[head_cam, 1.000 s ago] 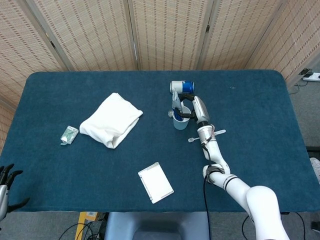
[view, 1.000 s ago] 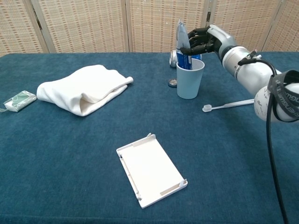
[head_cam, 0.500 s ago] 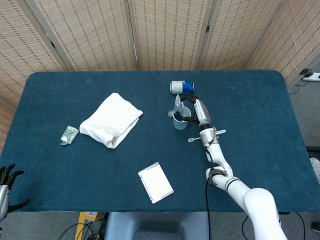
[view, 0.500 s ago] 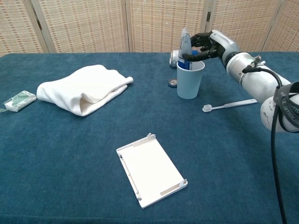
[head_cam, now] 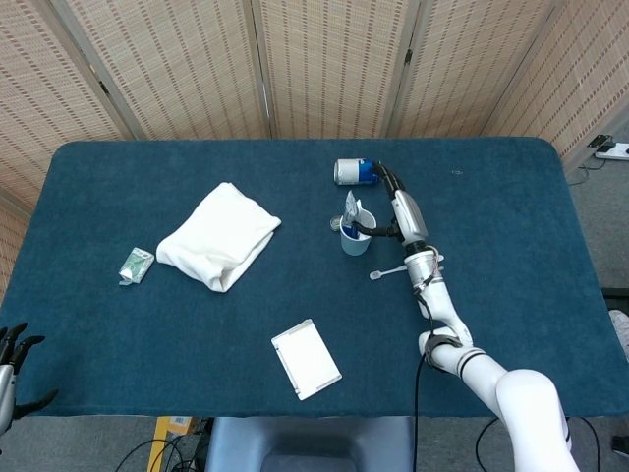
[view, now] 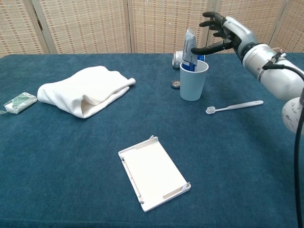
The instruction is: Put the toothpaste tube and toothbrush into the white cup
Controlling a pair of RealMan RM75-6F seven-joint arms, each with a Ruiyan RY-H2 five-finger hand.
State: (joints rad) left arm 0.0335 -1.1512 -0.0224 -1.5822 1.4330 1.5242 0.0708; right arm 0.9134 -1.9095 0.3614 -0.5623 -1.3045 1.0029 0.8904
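The toothpaste tube [view: 188, 49] [head_cam: 349, 210] stands upright inside the white cup [view: 193, 80] [head_cam: 356, 236], its crimped end sticking out above the rim. My right hand [view: 222, 33] [head_cam: 396, 195] hovers just right of the tube with fingers spread, holding nothing. A white toothbrush [view: 233, 106] [head_cam: 403, 266] lies flat on the blue cloth to the right of the cup. My left hand [head_cam: 12, 362] sits at the lower left corner of the head view, off the table, fingers apart and empty.
A can [head_cam: 355, 171] lies on its side behind the cup. A small round cap [view: 175, 85] sits left of the cup. A folded white towel [view: 84, 95], a small green packet [view: 19, 103] and a white tray [view: 153, 172] lie on the table [view: 57, 156].
My right hand has let go of the toothpaste tube, opened its fingers and pulled back up and to the right. The tube now stands in the cup on its own.
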